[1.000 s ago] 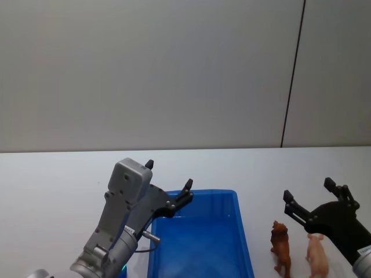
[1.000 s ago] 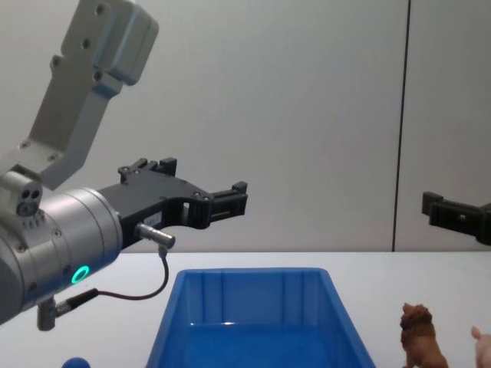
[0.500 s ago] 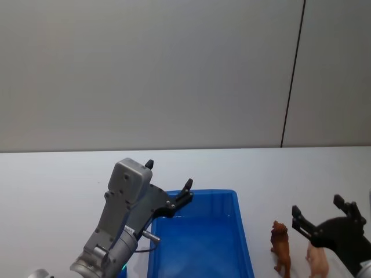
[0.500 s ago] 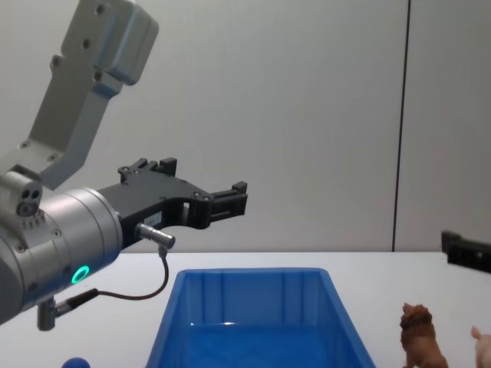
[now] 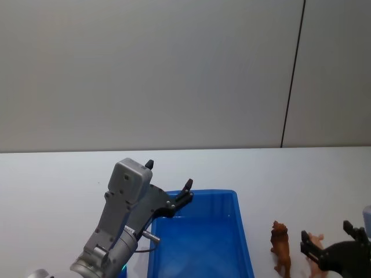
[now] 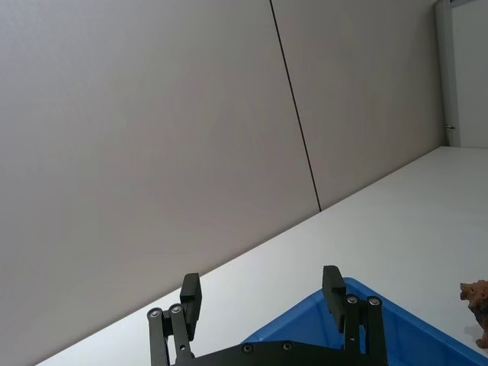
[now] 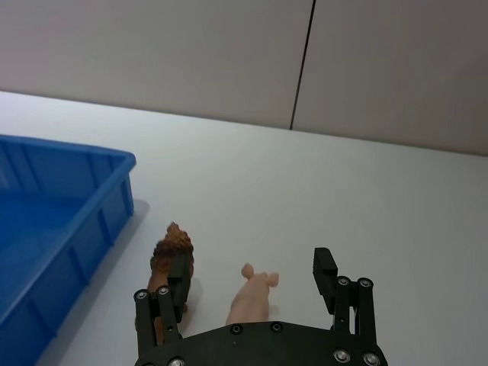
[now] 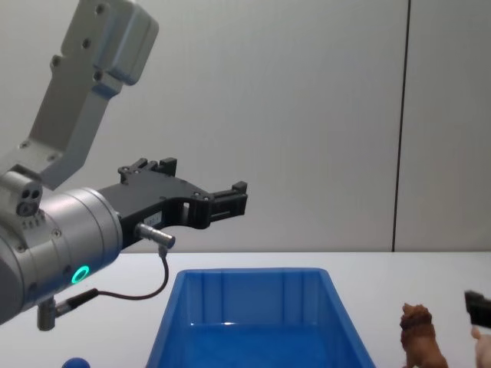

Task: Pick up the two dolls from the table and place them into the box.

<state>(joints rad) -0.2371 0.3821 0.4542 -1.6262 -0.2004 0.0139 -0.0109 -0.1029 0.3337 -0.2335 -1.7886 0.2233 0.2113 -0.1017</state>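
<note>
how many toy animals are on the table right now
2. A brown one stands just right of the blue bin; a pink one is right of it, under the open right gripper.

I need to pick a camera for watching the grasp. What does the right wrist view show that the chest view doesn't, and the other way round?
Right wrist view shows more of the pale pink doll, framed between the open fingers of the right hand. Chest view adds the left hand, open and raised above the box, plus a small blue ball at the bottom left. Both share the reddish-brown doll standing on the table beside the box.
</note>
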